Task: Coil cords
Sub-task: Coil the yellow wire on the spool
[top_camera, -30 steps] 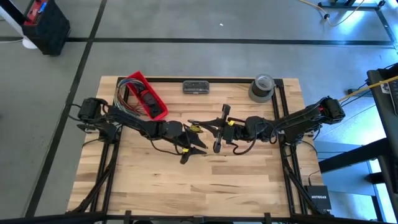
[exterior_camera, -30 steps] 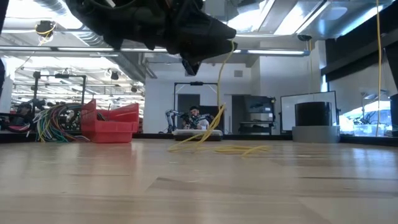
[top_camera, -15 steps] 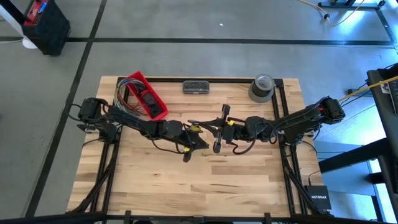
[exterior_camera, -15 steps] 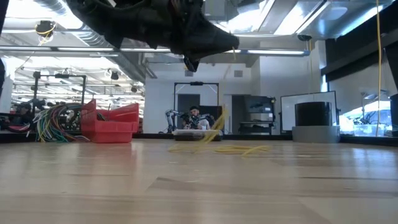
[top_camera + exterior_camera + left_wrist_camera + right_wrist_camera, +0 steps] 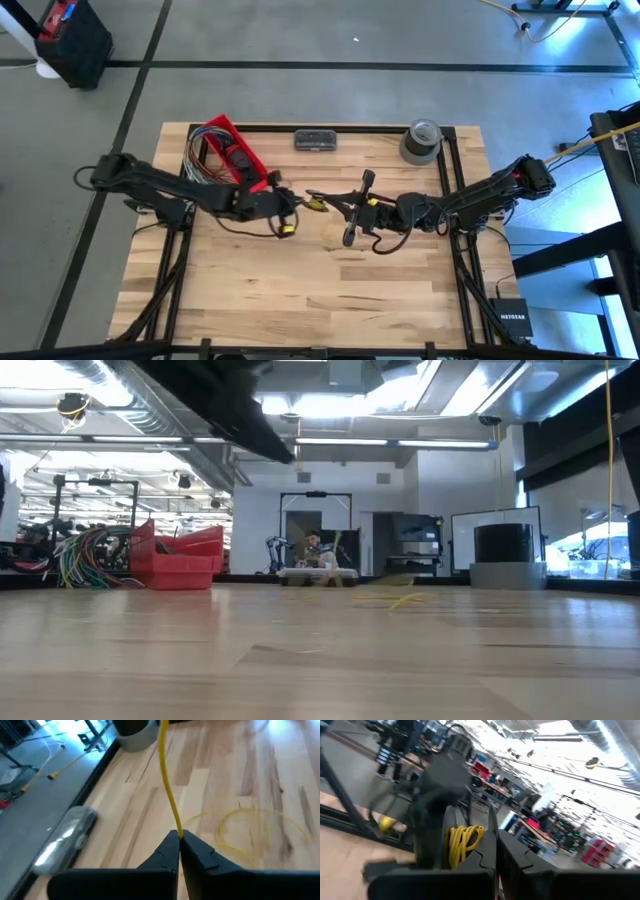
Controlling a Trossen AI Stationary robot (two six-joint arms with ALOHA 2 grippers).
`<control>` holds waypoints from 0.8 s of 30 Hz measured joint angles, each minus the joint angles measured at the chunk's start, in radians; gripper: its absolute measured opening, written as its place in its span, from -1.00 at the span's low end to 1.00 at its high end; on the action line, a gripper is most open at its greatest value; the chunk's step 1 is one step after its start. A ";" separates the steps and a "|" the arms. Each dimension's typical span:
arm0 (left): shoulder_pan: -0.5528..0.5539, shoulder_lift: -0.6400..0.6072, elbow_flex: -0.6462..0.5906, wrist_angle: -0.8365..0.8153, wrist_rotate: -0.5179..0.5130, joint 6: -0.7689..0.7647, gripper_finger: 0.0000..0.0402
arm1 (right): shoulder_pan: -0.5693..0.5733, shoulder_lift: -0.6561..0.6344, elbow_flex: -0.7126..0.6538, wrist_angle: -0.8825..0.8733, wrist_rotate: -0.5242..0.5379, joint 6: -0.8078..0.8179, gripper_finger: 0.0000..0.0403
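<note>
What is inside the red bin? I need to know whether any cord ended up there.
The red bin holds dark objects I cannot identify; multicoloured wires spill over its side. No cord is visible inside it, though its floor is partly hidden.

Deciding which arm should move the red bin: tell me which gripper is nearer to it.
Left. The left gripper sits just off the red bin's corner; the right gripper is farther out, beyond the left gripper.

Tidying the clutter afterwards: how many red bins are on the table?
1. The red bin sits at the table's far-left part, beside the multicoloured wires; nothing suggests another is hidden.
</note>
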 joint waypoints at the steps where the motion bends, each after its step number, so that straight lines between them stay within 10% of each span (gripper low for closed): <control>1: -0.010 -0.027 0.000 -0.042 -0.012 -0.009 -0.98 | -0.001 0.000 0.000 -0.001 0.015 -0.003 -0.97; 24: -0.154 -0.211 0.000 -0.082 -0.039 -0.083 -0.98 | -0.105 0.035 0.001 -0.255 -0.005 0.025 -0.97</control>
